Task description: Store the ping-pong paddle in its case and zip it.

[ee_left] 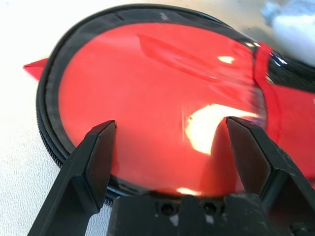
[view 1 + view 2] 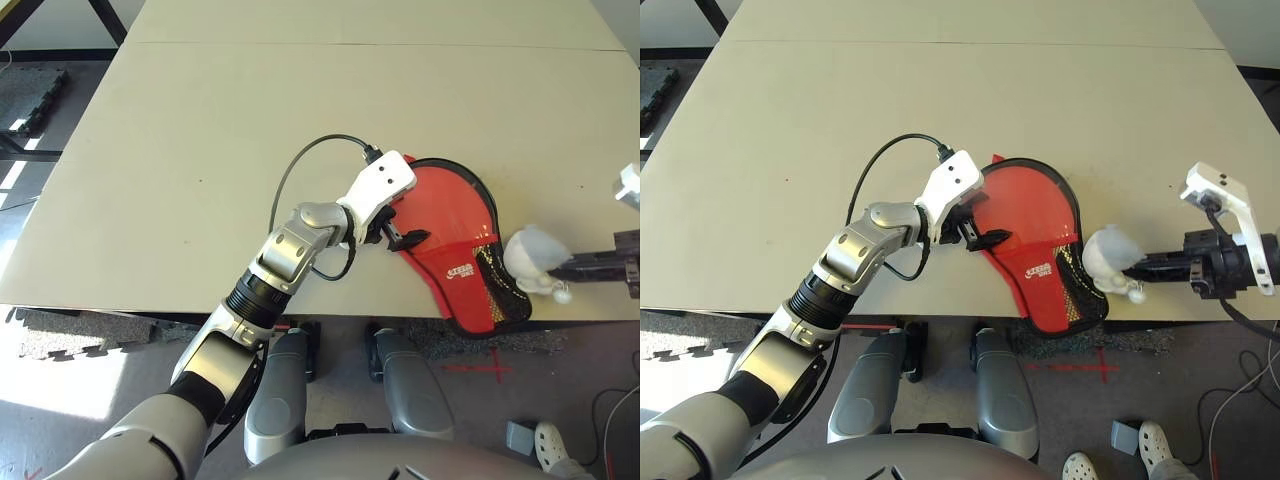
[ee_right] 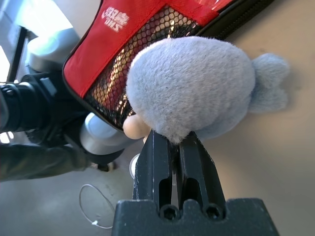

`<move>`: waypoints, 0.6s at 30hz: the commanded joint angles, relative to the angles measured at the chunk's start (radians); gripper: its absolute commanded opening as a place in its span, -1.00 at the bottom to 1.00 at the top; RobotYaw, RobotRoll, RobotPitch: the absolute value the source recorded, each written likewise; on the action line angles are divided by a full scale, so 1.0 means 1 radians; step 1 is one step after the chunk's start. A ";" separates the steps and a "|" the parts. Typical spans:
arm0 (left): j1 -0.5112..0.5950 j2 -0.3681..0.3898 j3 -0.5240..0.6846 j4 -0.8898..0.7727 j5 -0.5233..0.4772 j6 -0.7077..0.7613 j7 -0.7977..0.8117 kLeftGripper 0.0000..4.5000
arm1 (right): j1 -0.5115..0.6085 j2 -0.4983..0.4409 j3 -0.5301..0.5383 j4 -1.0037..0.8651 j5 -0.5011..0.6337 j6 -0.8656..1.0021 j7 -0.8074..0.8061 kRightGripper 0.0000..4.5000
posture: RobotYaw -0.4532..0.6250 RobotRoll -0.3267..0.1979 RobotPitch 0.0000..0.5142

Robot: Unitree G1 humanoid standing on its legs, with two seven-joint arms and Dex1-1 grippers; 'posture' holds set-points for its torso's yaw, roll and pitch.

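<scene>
The red case [image 2: 458, 275] with black edging lies near the table's front right edge, its mesh pocket [image 2: 492, 268] and white logo toward me, its lower tip hanging over the edge. A glossy round red face [image 1: 162, 83], seemingly the paddle's blade [image 2: 445, 205], fills the case's black zip rim; the handle is hidden. My left gripper [image 1: 171, 125] is open at the case's left rim [image 2: 985, 238], fingers just above the red face. My right gripper [image 2: 1137, 268] is shut, its tips [image 3: 172, 140] buried in a fluffy whitish lump [image 2: 1108, 255] beside the case's right edge.
The beige table [image 2: 200, 150] stretches wide to the left and back. A black cable [image 2: 300, 165] loops from my left wrist over the table. The front edge runs just below the case. A person's shoe [image 2: 1155, 442] shows on the floor at lower right.
</scene>
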State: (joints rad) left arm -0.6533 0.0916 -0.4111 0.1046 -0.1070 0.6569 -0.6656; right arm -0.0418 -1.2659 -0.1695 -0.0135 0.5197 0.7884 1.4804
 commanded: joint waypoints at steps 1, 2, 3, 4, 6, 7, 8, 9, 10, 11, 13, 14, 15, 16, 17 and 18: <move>0.035 0.002 -0.034 0.098 0.029 0.037 0.011 1.00 | 0.025 -0.011 0.012 -0.017 0.001 -0.015 0.016 -0.99 | -0.35 0.25 -0.01; 0.034 0.002 -0.034 0.099 0.029 0.036 0.011 1.00 | 0.012 -0.009 0.016 0.003 -0.014 -0.019 -0.007 -0.99 | -0.35 0.25 -0.01; 0.034 0.002 -0.033 0.098 0.028 0.035 0.011 1.00 | 0.006 -0.012 0.016 0.016 -0.020 -0.022 -0.013 -0.88 | -0.35 0.25 -0.01; 0.033 0.003 -0.033 0.096 0.028 0.034 0.009 1.00 | 0.004 -0.022 0.011 0.023 -0.018 -0.023 -0.006 -0.75 | -0.35 0.25 -0.02; 0.032 0.006 -0.031 0.089 0.025 0.034 0.004 1.00 | 0.006 -0.044 0.005 0.031 -0.008 -0.015 0.022 -0.46 | -0.35 0.25 -0.02; 0.031 0.008 -0.028 0.080 0.020 0.035 -0.001 1.00 | 0.003 -0.054 -0.005 0.042 0.005 -0.010 0.042 -0.31 | -0.36 0.25 -0.03; 0.030 0.012 -0.024 0.071 0.015 0.037 -0.006 1.00 | -0.002 -0.062 -0.013 0.055 0.014 -0.007 0.057 -0.16 | -0.36 0.25 -0.03; 0.030 0.014 -0.021 0.064 0.011 0.038 -0.009 1.00 | -0.007 -0.068 -0.018 0.065 0.020 -0.006 0.068 0.03 | -0.36 0.25 -0.03; 0.029 0.019 -0.014 0.052 0.005 0.039 -0.015 1.00 | -0.021 -0.073 -0.022 0.087 0.025 -0.002 0.075 0.16 | -0.36 0.25 -0.03; 0.027 0.028 -0.001 0.035 -0.003 0.041 -0.022 1.00 | -0.045 -0.078 -0.025 0.115 0.030 0.006 0.078 0.33 | -0.36 0.25 -0.03; 0.023 0.054 0.030 -0.011 -0.029 0.059 -0.044 1.00 | -0.118 -0.080 -0.034 0.172 0.051 0.043 0.077 0.67 | -0.34 0.25 -0.04; 0.020 0.074 0.058 -0.048 -0.055 0.070 -0.063 1.00 | -0.173 -0.072 -0.044 0.208 0.060 0.050 0.071 0.85 | -0.34 0.25 -0.05; 0.018 0.090 0.085 -0.080 -0.079 0.080 -0.076 1.00 | -0.226 -0.058 -0.050 0.247 0.066 0.051 0.059 0.98 | -0.33 0.25 -0.05; 0.016 0.101 0.102 -0.102 -0.096 0.087 -0.084 1.00 | -0.263 -0.048 -0.051 0.277 0.067 0.049 0.053 1.00 | -0.33 0.25 -0.05; 0.012 0.110 0.142 -0.121 -0.118 0.096 -0.076 1.00 | -0.315 -0.026 -0.049 0.332 0.057 0.035 0.031 1.00 | -0.32 0.25 -0.06; 0.006 0.121 0.193 -0.135 -0.141 0.106 -0.064 1.00 | -0.372 0.009 -0.055 0.393 0.047 0.016 -0.009 1.00 | -0.32 0.25 -0.07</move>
State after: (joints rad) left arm -0.6508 0.2057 -0.2763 0.0084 -0.2053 0.7361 -0.7349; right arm -0.3764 -1.3035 -0.2161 0.2994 0.5734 0.8224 1.5183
